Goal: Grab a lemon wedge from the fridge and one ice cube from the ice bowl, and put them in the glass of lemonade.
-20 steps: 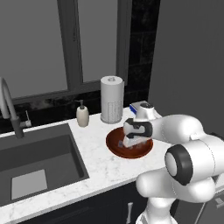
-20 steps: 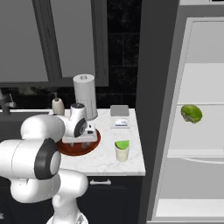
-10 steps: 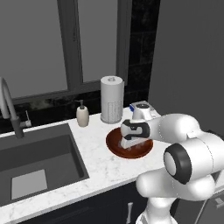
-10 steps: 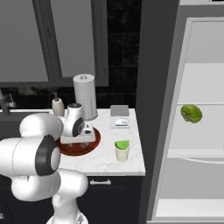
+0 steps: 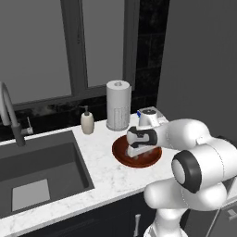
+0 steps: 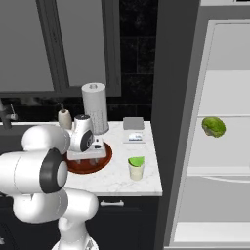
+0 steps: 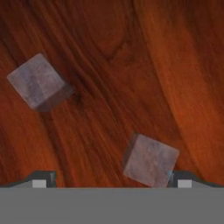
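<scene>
While the gripper (image 5: 138,150) hangs low inside the ice bowl (image 5: 121,155), its jaws stand wide apart and hold nothing. Seen from the hand, two ice cubes lie on the wood: one cube (image 7: 150,160) sits near the right fingertip (image 7: 183,180), the other cube (image 7: 37,82) well off to the upper left. On the counter (image 6: 146,177) stands the glass (image 6: 136,169); a round green thing (image 6: 214,126) rests on a shelf of the open fridge (image 6: 229,161).
</scene>
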Available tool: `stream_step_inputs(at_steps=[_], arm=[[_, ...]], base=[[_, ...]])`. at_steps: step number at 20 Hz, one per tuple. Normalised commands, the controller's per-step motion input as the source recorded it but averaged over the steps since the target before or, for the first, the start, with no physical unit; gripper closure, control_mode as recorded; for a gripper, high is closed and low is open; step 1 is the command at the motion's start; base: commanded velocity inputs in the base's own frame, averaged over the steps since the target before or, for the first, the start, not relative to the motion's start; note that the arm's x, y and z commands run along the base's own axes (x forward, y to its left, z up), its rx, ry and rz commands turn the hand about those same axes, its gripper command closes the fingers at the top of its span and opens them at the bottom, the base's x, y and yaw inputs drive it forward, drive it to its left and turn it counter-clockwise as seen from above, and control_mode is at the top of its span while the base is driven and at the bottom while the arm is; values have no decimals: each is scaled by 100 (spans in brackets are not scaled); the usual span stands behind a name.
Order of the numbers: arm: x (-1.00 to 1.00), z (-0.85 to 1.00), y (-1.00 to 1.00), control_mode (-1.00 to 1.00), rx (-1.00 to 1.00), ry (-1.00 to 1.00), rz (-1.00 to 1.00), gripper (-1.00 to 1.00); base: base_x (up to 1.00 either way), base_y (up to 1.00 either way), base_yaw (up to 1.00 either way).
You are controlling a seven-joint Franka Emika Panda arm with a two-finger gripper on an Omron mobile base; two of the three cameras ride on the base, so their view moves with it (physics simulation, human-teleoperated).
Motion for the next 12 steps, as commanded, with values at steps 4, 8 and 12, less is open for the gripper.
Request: stream_step_inputs(at_steps=[4, 8, 12], arm=[[18, 0, 0, -100, 0, 0, -3, -100], [1, 0, 0, -100, 0, 0, -2, -100], [0, 0, 0, -100, 0, 0, -2, -100]], base=[[0, 0, 0], [0, 0, 0], [0, 0, 0]])
